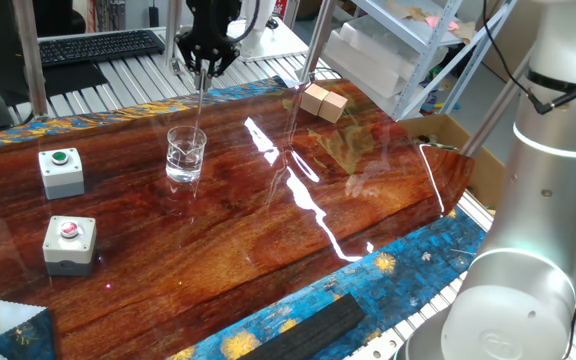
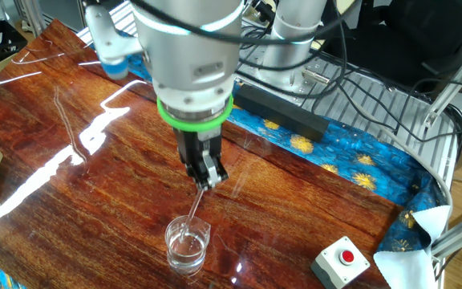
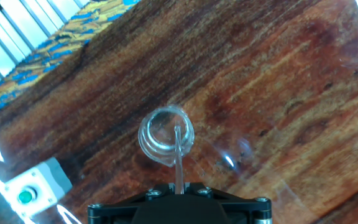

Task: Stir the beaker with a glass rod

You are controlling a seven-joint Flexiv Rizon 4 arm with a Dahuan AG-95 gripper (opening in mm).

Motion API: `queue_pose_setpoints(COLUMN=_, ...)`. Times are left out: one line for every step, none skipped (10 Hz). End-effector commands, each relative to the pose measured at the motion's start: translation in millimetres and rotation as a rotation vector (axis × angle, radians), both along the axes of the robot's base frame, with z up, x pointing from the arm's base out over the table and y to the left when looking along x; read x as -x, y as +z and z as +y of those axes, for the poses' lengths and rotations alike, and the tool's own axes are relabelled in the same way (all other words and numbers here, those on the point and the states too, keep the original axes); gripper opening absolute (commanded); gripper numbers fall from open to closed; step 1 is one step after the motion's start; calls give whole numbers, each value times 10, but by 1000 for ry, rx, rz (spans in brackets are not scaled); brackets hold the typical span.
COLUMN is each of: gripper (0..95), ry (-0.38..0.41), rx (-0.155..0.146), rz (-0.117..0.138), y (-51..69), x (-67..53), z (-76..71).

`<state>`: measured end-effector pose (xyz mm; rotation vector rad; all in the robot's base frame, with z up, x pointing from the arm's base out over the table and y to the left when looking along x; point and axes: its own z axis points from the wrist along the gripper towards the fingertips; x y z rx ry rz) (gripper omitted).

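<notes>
The beaker (image 1: 186, 154) is a small clear glass cylinder standing upright on the glossy wood table (image 1: 268, 240). It also shows in the other fixed view as the beaker (image 2: 187, 243) and from above in the hand view as the beaker (image 3: 165, 136). My gripper (image 1: 206, 68) hangs straight above it, shut on the glass rod (image 1: 201, 105). The glass rod (image 2: 192, 209) runs down from the gripper (image 2: 208, 181) into the beaker's mouth. In the hand view the glass rod (image 3: 179, 158) leaves the gripper (image 3: 179, 188) and dips inside the rim.
Two grey button boxes stand left of the beaker, one with a green button (image 1: 61, 171), one with a red button (image 1: 70, 243). Wooden blocks (image 1: 324, 101) lie at the table's far side. A black bar (image 1: 308, 330) rests on the blue cloth by the near edge.
</notes>
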<state>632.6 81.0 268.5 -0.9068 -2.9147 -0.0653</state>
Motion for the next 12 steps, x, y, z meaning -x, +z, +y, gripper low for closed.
queue_pose_setpoints(gripper=0, ry=-6, rx=1, rz=-5, y=-11, x=93, z=38)
queue_pose_setpoints(gripper=0, ry=-15, rx=3, rz=-7, y=-26, x=143, z=83)
queue_pose_setpoints(gripper=0, ry=-25, rx=5, rz=-8, y=-32, x=177, z=128)
queue_pose_setpoints(gripper=0, ry=-28, rx=3, rz=-5, y=-29, x=184, z=142)
queue_pose_setpoints(gripper=0, ry=-27, rx=2, rz=-5, y=-30, x=182, z=143)
queue_pose_setpoints(gripper=0, ry=-30, rx=2, rz=-4, y=-43, x=170, z=154)
queue_pose_setpoints(gripper=0, ry=-31, rx=2, rz=-4, y=-43, x=170, z=154)
queue_pose_setpoints(gripper=0, ry=-32, rx=6, rz=-4, y=-43, x=170, z=154)
queue_pose_setpoints(gripper=0, ry=-34, rx=8, rz=-5, y=-43, x=170, z=154)
queue_pose_setpoints(gripper=0, ry=-33, rx=7, rz=-5, y=-43, x=170, z=154)
queue_pose_setpoints(gripper=0, ry=-28, rx=4, rz=-5, y=-43, x=170, z=154)
queue_pose_setpoints(gripper=0, ry=-28, rx=5, rz=-5, y=-43, x=170, z=154)
